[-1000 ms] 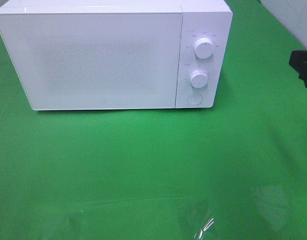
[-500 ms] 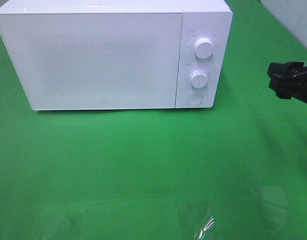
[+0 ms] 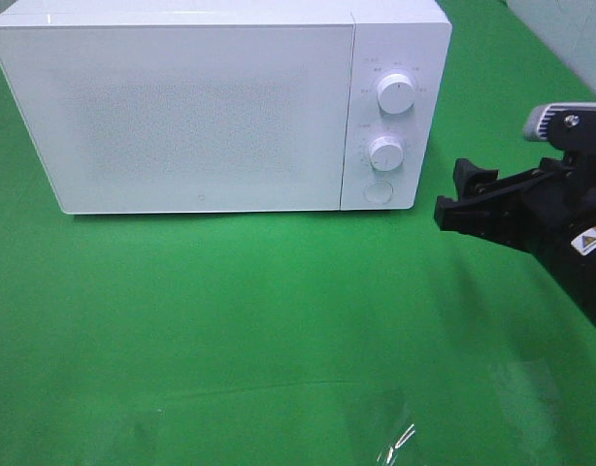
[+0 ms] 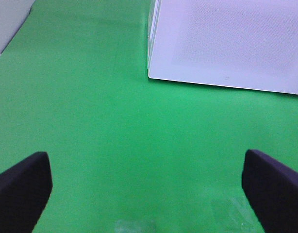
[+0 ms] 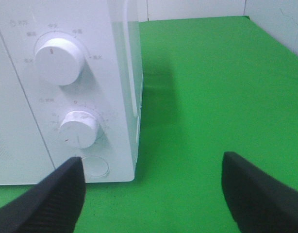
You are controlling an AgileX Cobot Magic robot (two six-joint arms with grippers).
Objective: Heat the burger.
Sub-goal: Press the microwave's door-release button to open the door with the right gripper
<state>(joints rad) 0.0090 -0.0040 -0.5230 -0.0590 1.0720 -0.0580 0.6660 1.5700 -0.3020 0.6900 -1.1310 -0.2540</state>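
Risk lies mostly in aim: our black right gripper [image 3: 451,191], jaws spread wide and empty, hangs just beside the control panel of the white box-shaped microwave oven [image 3: 201,107], near its round white button [image 3: 378,191]. A push landing high would turn the lower white dial [image 3: 386,153] instead, and a hard shove could slide the oven on the smooth green cloth [image 3: 279,320]. Our left gripper [image 4: 149,194] is also wide and empty. We see no burger anywhere; behind the shut door, we cannot tell.
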